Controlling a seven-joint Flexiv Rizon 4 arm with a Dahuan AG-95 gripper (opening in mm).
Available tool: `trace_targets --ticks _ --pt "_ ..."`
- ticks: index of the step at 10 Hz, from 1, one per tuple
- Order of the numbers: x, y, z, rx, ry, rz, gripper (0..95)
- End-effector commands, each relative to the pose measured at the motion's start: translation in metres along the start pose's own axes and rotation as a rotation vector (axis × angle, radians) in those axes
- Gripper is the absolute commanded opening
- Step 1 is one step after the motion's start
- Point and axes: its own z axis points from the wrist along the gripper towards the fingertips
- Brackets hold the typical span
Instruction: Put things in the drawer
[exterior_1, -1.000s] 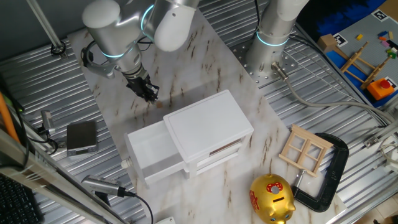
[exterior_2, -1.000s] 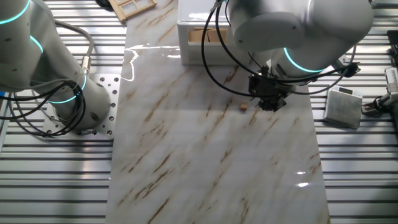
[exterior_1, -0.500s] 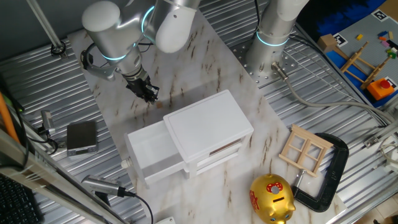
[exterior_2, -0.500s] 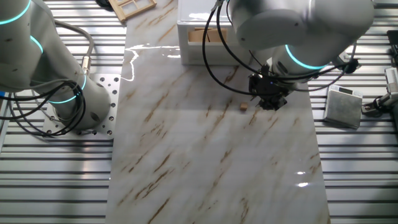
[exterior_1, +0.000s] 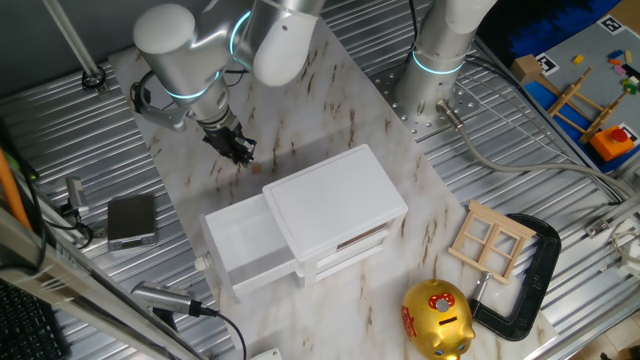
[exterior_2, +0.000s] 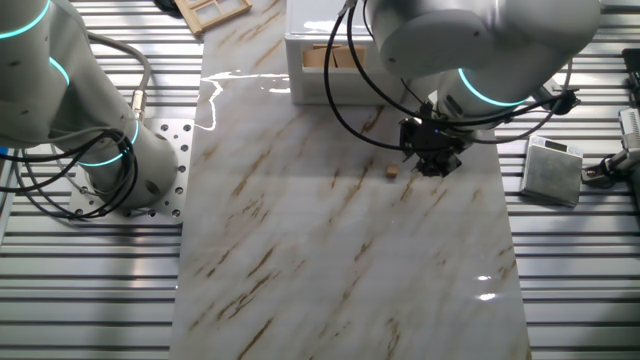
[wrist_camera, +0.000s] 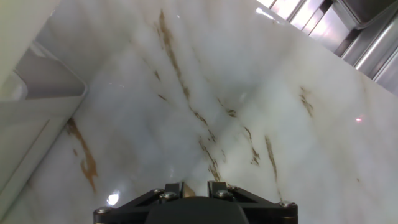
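Block (exterior_2: 392, 171) sits loose on your desk (exterior_2: 330, 260), just beside the tool (exterior_2: 434, 164); its grip I cannot tell; drawer (exterior_1: 238, 247) open.

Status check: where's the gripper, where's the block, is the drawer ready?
Gripper low over the marble, beside the block, holding nothing; open or shut unclear. Block on the table, not grasped. Top drawer pulled open. Nothing between them.

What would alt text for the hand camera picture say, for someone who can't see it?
White marble tabletop with brown veins fills the frame, seen from close above. The gripper's dark base edges the bottom; a white cabinet corner sits at left.
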Motion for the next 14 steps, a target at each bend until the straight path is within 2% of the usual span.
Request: trace_targets --ticks 1,6,7,14 --pt "-0.0001 -0.0002 0.0003 -0.004 -0.003 0.007 19.0" --pt "-0.0001 -0.0002 0.0003 -0.002 -0.004 0.001 19.0" --pt "-0.0001 -0.0002 0.0003 -0.003 -0.005 -0.005 38.0" --pt "0.0016 0.0023 0.0043 -0.017 -0.018 -0.053 38.0"
